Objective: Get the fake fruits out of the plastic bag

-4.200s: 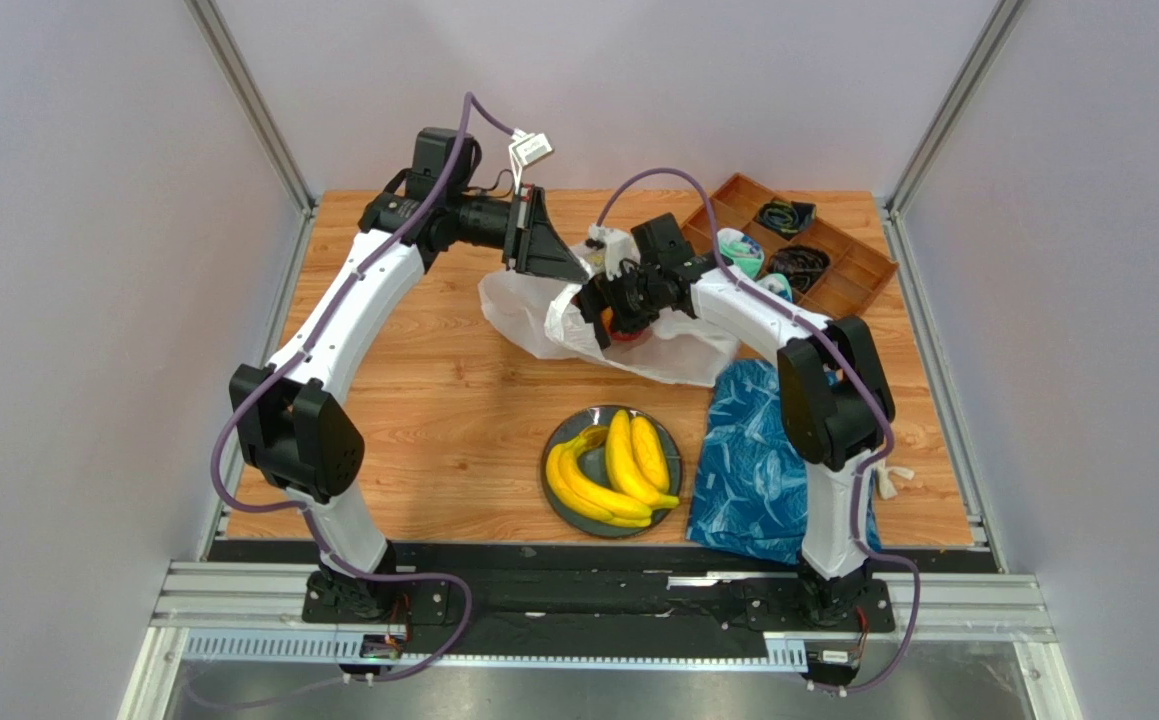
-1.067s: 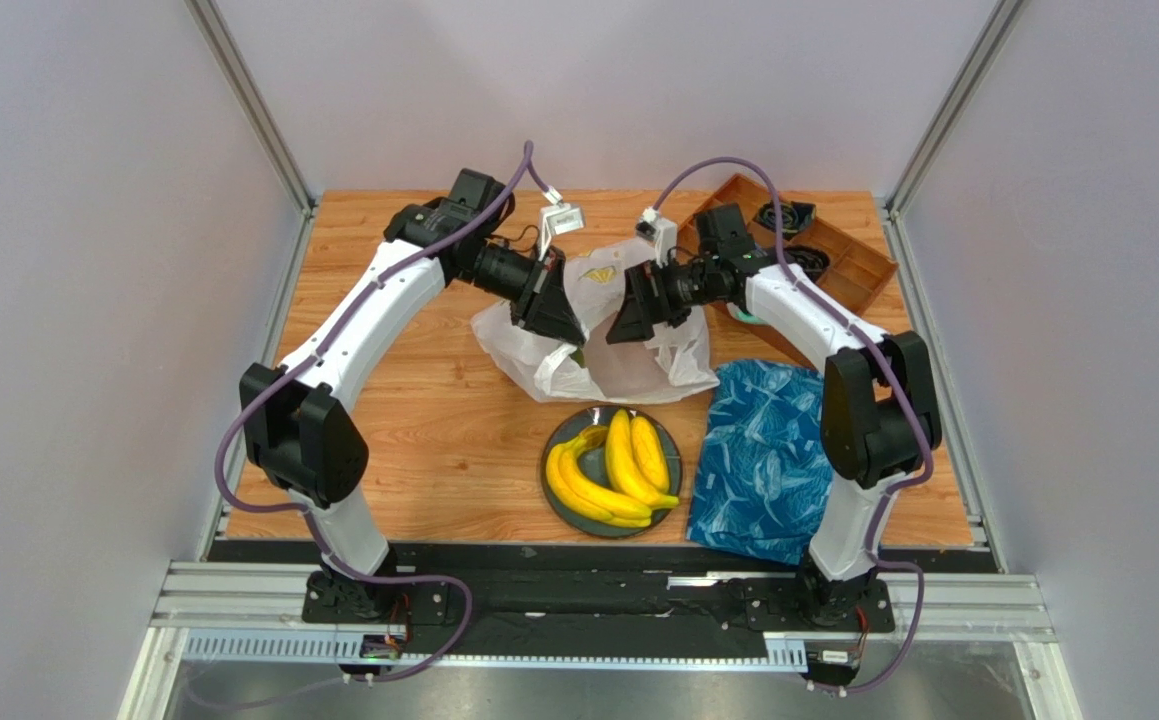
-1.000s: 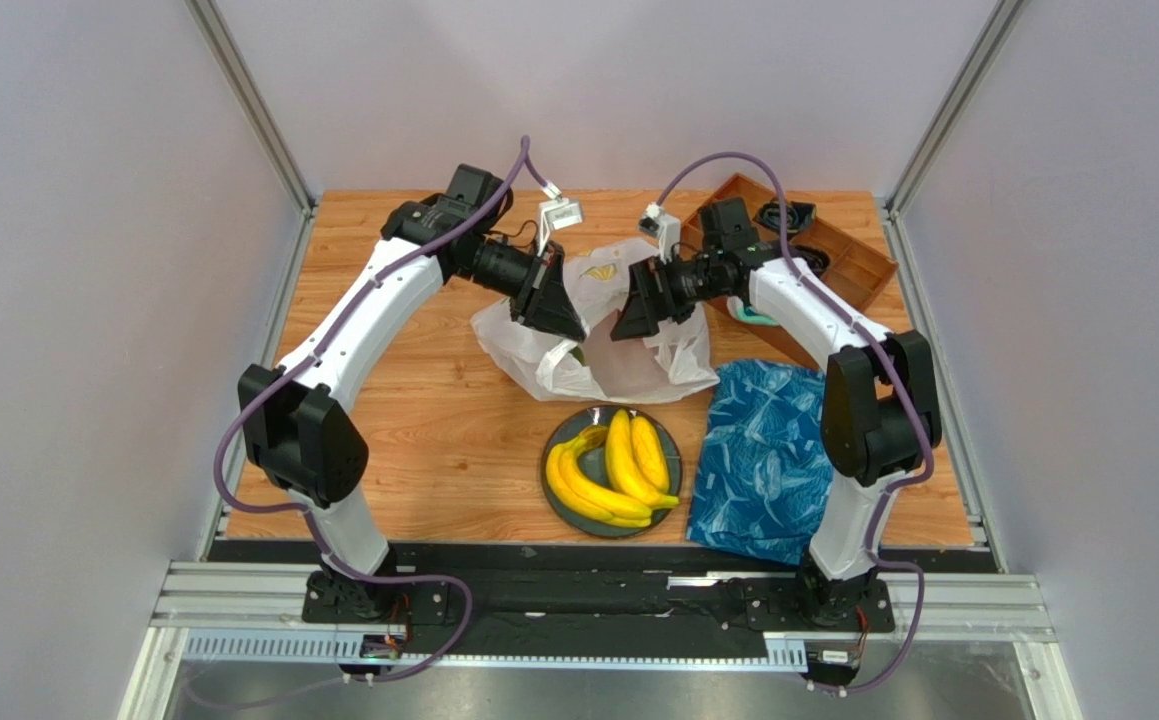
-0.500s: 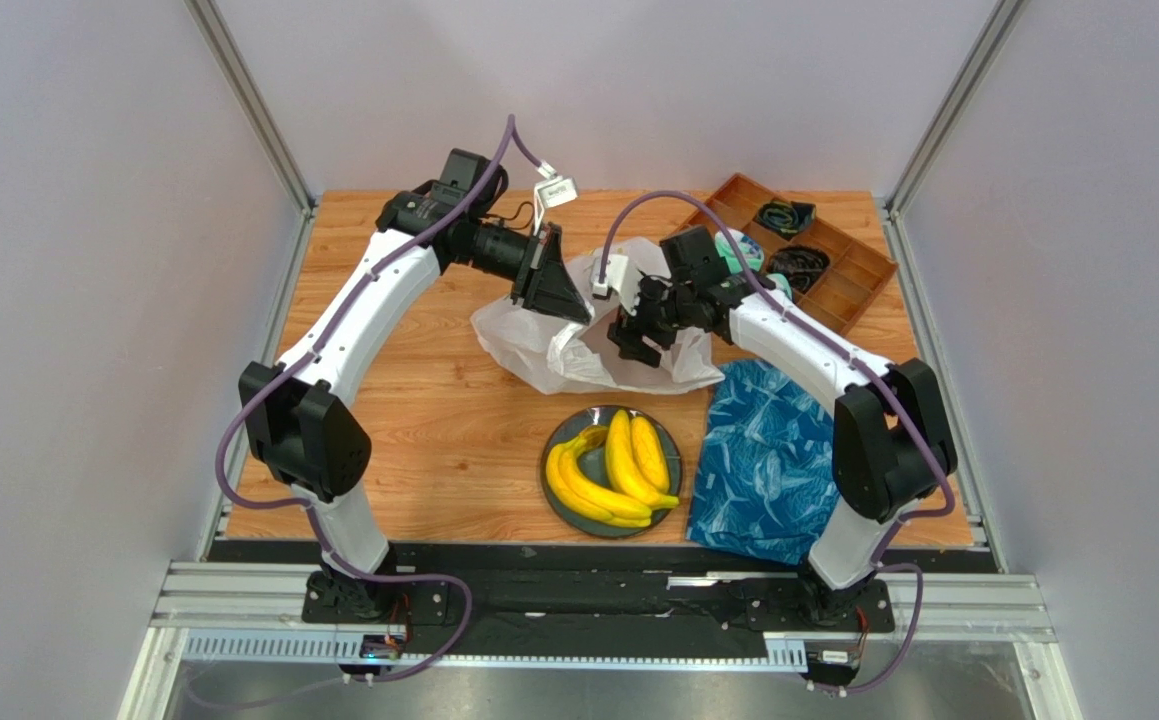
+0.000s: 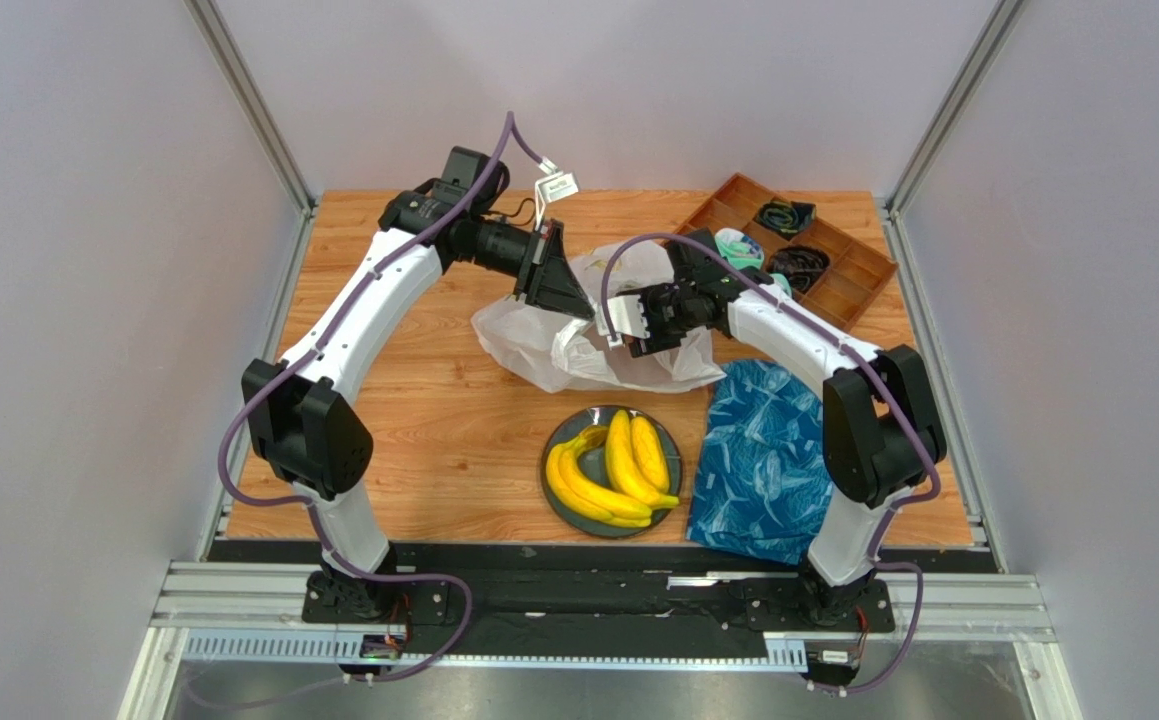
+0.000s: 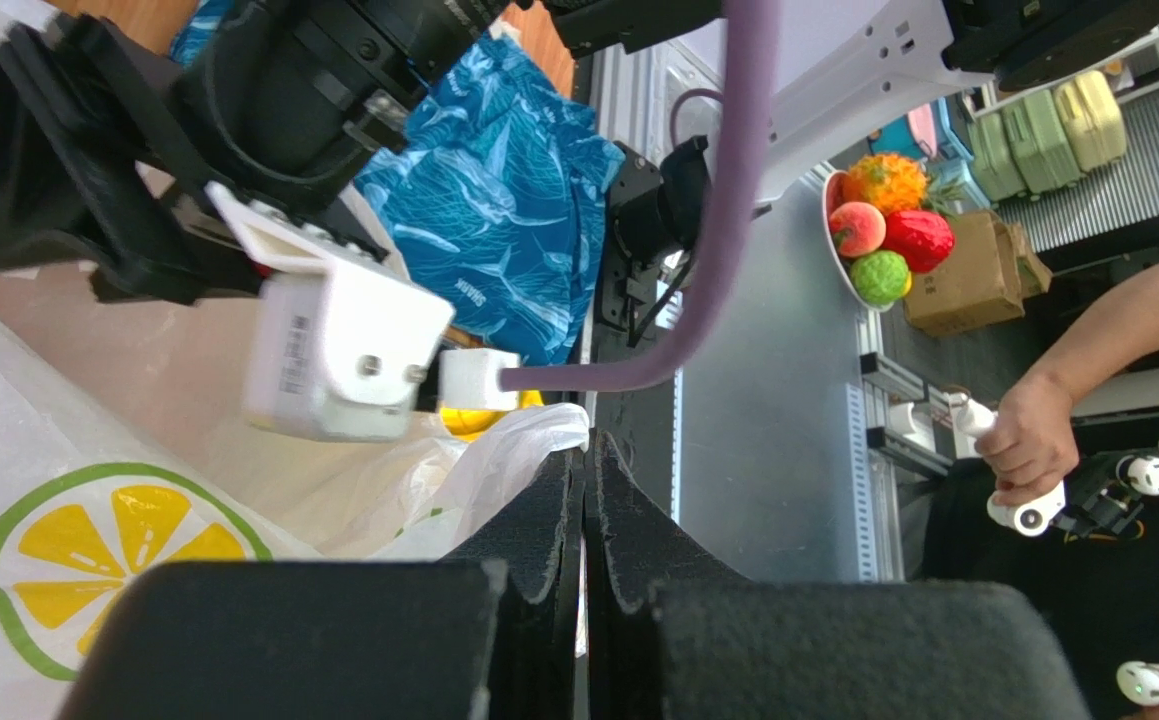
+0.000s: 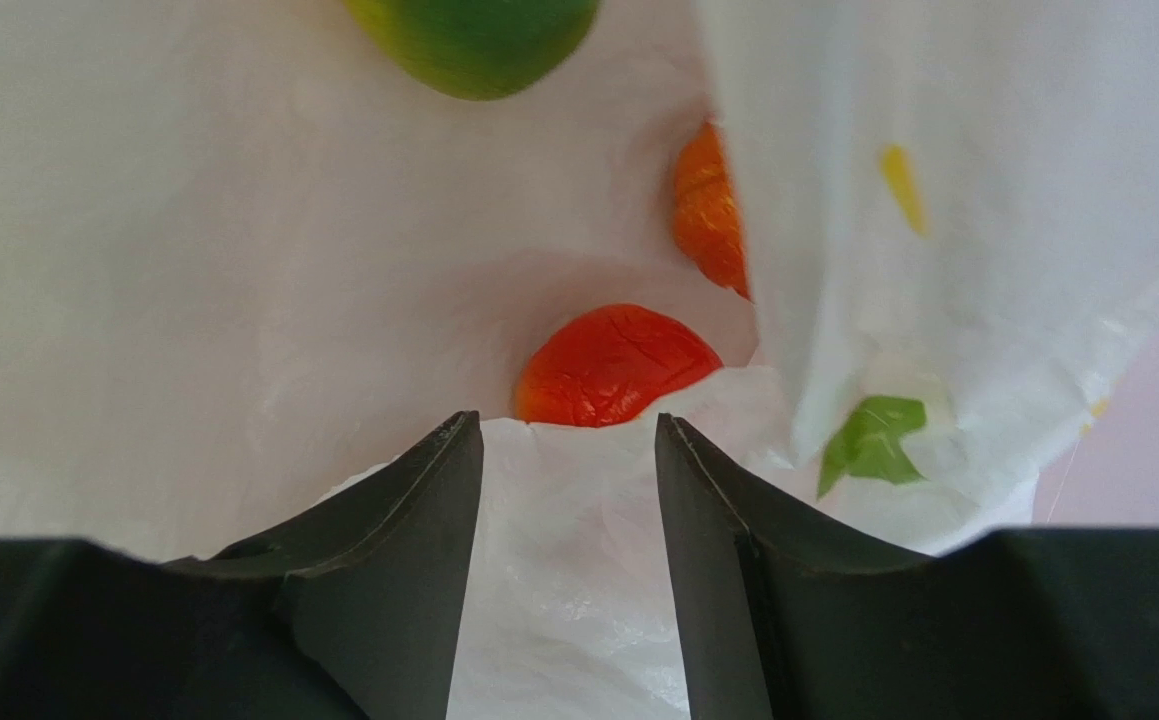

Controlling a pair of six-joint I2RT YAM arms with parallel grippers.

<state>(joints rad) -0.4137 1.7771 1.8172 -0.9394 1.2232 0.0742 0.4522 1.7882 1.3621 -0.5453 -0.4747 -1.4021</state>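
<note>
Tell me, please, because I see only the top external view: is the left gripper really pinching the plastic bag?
Observer: Yes. The left wrist view shows the left gripper shut, jaws pressed together on a fold of the plastic bag.
Operator: And what lies before the other arm?
Observer: The right gripper is open inside the bag; a red-orange fruit lies just ahead.
Operator: Are more fruits inside?
Observer: Yes, an orange fruit and a green fruit farther in.
</note>
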